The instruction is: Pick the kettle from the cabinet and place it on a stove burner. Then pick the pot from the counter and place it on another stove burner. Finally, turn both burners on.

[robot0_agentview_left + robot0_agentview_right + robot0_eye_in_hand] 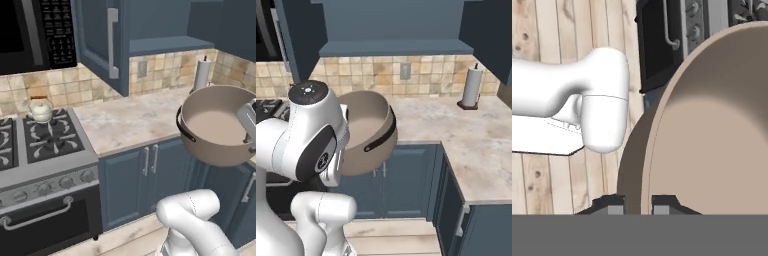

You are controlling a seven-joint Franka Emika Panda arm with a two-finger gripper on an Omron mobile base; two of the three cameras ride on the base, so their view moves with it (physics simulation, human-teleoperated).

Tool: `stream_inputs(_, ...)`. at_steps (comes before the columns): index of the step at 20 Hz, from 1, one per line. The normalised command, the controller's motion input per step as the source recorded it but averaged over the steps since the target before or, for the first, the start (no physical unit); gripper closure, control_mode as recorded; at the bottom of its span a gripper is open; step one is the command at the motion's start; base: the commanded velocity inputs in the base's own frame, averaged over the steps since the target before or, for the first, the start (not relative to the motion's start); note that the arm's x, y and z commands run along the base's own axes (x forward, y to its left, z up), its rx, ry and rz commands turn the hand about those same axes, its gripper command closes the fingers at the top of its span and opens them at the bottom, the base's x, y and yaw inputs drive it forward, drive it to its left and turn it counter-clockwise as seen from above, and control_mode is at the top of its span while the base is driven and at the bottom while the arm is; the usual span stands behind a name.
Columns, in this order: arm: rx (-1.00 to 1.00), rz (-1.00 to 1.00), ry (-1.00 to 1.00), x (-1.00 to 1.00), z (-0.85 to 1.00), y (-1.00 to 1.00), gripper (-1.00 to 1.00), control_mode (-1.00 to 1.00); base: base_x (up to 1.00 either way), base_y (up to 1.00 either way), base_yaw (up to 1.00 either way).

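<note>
pot point(215, 125) aloft, tilted, off the table point(130, 120) edge | gripper point(637, 206) pinched nearly closed on pot rim | kettle point(40, 110) already on rear stove point(45, 140) burner | likely heavy, rigid, slick metal; thin rim hold prone to swinging, loop handles safer

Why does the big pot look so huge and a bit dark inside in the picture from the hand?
In the hand view the pot sits right against the camera, its rim between the tool tips, so it looms large, with soft shading on its upper inside. In the left base view the same pot looks normal-sized, evenly lit. All views are sharp; no glare.
</note>
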Motion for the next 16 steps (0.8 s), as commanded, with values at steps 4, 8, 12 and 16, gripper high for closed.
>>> stream_inputs(4,0.00,0.00,0.00,0.00,0.00,0.00,1.00,1.00,-0.64,0.44,0.00)
stream_inputs(8,0.00,0.00,0.00,0.00,0.00,0.00,1.00,1.00,-0.52,0.52,0.00)
stream_inputs(12,0.00,0.00,0.00,0.00,0.00,0.00,1.00,1.00,-0.43,0.54,0.00)
stream_inputs(16,0.00,0.00,0.00,0.00,0.00,0.00,1.00,1.00,-0.38,0.54,0.00)
